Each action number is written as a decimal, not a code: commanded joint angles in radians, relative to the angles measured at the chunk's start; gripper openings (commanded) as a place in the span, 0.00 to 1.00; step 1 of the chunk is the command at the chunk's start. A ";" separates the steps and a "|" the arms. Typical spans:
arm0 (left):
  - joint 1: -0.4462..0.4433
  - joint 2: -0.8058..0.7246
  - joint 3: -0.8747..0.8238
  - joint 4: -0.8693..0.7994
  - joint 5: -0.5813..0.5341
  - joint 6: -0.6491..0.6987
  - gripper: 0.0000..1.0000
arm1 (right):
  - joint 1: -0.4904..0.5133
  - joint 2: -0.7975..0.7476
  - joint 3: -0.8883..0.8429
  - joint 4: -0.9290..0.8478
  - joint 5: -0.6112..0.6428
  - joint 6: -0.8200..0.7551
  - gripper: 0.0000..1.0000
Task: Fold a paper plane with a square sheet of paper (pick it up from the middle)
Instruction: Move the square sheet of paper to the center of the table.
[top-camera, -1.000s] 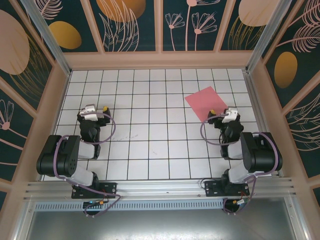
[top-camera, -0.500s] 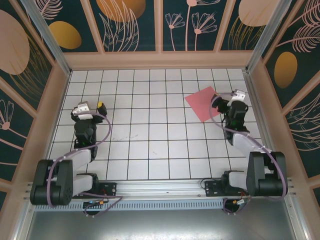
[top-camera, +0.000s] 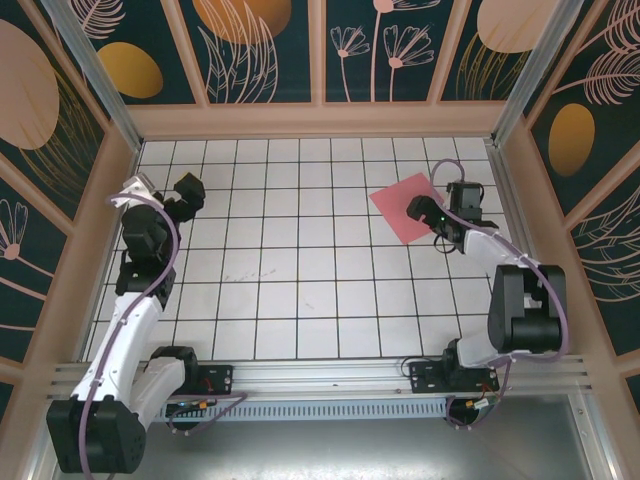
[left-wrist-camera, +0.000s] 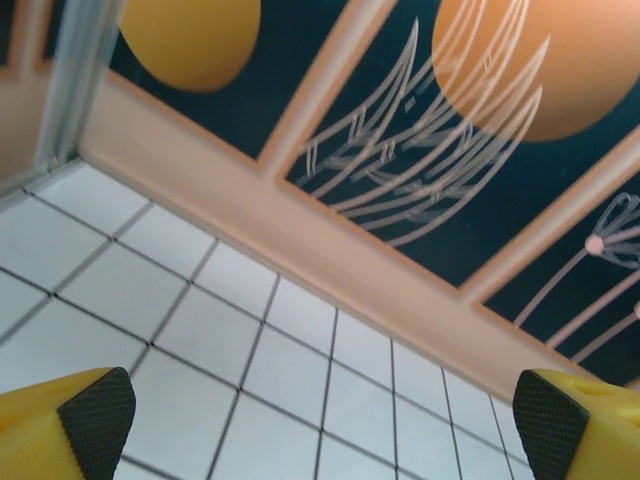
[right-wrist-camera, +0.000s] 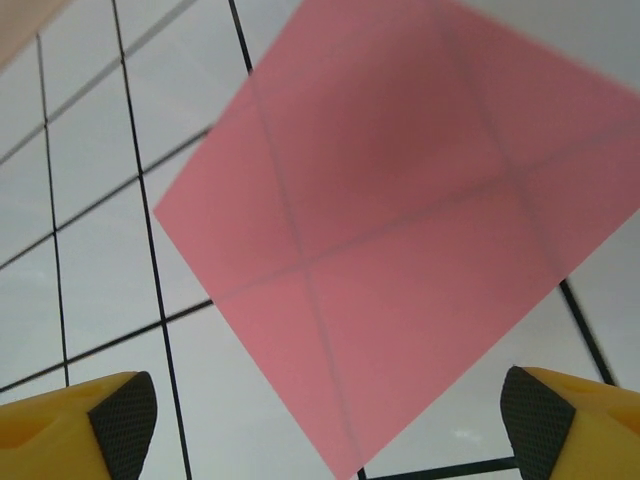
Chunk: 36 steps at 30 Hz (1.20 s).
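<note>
Paper lies flat at the far right of the desk (top-camera: 300, 270): the square sheet of paper (top-camera: 398, 203). The right hand (right-wrist-camera: 328, 425) is held over it, fingers apart; the left hand (left-wrist-camera: 322, 415) is likewise spread.

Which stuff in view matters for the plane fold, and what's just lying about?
For the job:
- square sheet of paper, lying flat on the table
- right gripper, open, at the sheet's right side
- left gripper, open, far left, away from the sheet

Not part of it:
- white grid table
- patterned walls
</note>
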<state>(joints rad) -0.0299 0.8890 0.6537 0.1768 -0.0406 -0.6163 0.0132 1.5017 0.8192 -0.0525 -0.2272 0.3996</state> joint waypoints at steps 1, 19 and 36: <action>0.005 -0.004 0.070 -0.221 0.145 -0.041 0.99 | 0.004 0.070 0.076 -0.028 -0.122 -0.021 0.86; 0.004 -0.027 0.014 -0.263 0.354 0.024 0.99 | 0.020 0.307 0.213 -0.093 -0.100 0.016 0.77; 0.004 0.003 -0.089 -0.109 0.471 -0.125 0.99 | 0.307 0.281 0.030 -0.033 -0.017 0.409 0.74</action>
<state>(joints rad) -0.0299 0.8845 0.5858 -0.0105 0.3878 -0.6800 0.2451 1.7924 0.9508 -0.0246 -0.2481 0.6388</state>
